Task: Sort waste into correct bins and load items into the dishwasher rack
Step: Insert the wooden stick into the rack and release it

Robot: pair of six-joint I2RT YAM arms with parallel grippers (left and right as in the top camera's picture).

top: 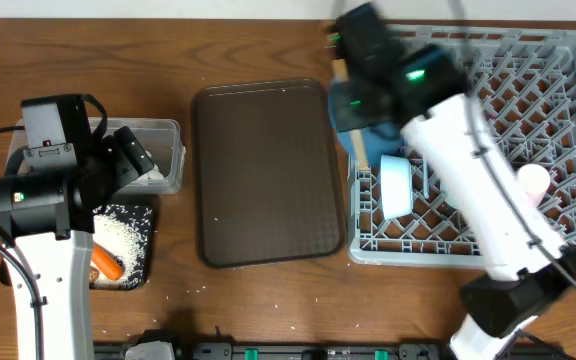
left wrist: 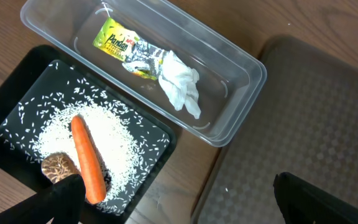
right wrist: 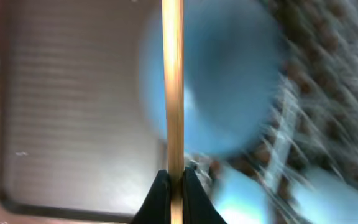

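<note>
Open brown tray (top: 268, 170) between tub (top: 168, 152) and rack (top: 548, 90); rack's left seemingly crowded.

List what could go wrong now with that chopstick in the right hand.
1. The right hand pinches the chopstick only near one end, so it may pivot or slip out.
2. Its long free end reaches over the blue dish at the edge of the rack and could knock it.
3. The rack is open lattice; a stick this thin might fall through.

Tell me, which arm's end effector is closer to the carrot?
Left. The left end effector hangs open above the clear tub and black tray, close to the carrot lying in that tray. The right end effector is across the table at the dishwasher rack, gripping a chopstick.
</note>
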